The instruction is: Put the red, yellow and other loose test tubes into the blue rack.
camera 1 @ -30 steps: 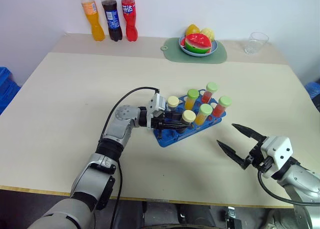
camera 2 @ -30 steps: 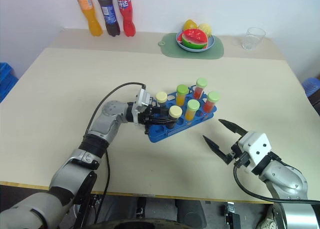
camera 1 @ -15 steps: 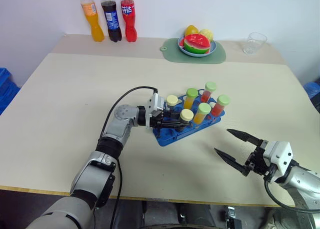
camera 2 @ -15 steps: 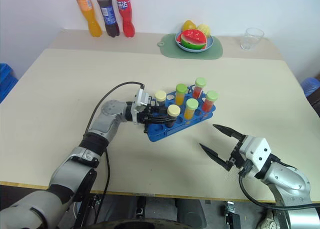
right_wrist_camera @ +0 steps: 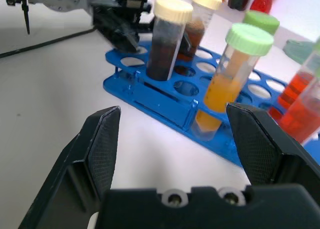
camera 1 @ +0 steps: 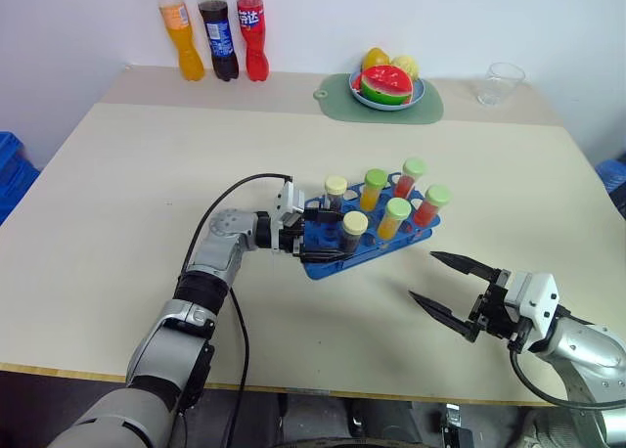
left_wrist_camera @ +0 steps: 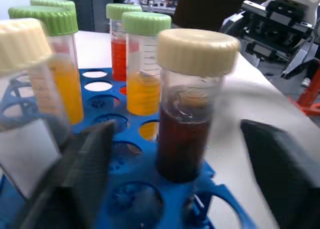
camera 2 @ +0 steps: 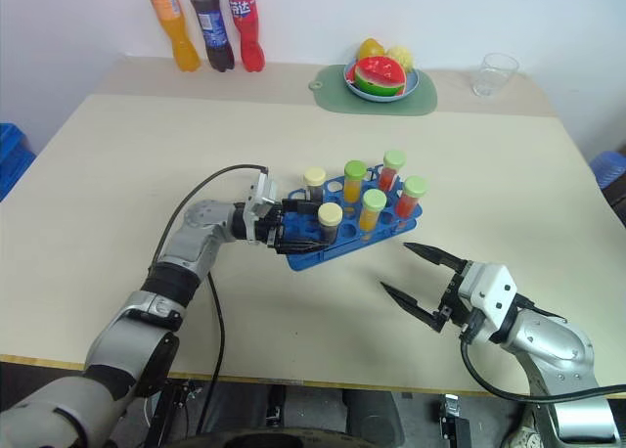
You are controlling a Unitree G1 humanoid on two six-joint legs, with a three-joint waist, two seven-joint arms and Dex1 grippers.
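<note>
Left pincer (camera 1: 315, 245) wide open, letting go of brown tube (camera 1: 353, 232); tube stands in blue rack (camera 1: 333, 262) w/ the others; right pincer (camera 1: 442, 284) open too, waiting nearby, holding nothing.

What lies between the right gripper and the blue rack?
Only bare table lies between the right gripper and the blue rack, seen in both eye views.

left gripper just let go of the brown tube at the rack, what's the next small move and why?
Probably back the left gripper straight away from the blue rack. Its fingers stand open on either side of the cream-capped brown tube, which sits upright in a hole near the rack's end. All six tubes I can see stand in the rack, and none lies loose on the table.
</note>
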